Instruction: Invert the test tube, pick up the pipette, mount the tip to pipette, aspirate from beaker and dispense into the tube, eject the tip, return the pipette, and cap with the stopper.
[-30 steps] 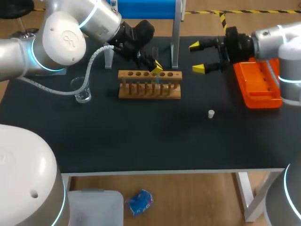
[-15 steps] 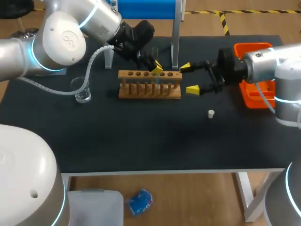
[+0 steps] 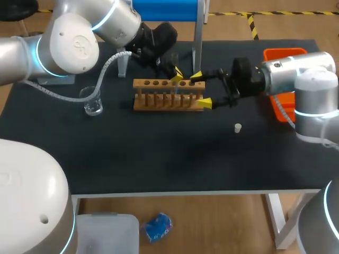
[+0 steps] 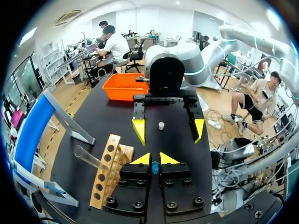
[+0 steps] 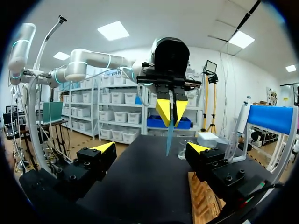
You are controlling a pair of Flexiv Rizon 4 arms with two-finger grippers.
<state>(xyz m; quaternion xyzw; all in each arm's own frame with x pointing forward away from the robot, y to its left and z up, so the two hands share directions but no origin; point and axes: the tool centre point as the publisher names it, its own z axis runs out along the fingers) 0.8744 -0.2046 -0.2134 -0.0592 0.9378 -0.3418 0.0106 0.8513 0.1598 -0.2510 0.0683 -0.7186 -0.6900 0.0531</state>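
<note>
Beaker (image 3: 93, 103) stands left on surface (image 3: 159, 153). Left gripper (image 3: 177, 74) pinches pipette tip, which hangs straight down at rack (image 3: 159, 96). Right gripper (image 3: 201, 89) is spread wide at rack's right end. Stopper (image 3: 238, 127) lies apart, further right.

Nothing readable in any view: no text, numbers or labels legible. Only mark is a round embossed emblem (image 3: 74, 42) on the left arm's white joint cap (image 3: 57, 29). It's a shape only, no letters I can make out.
</note>
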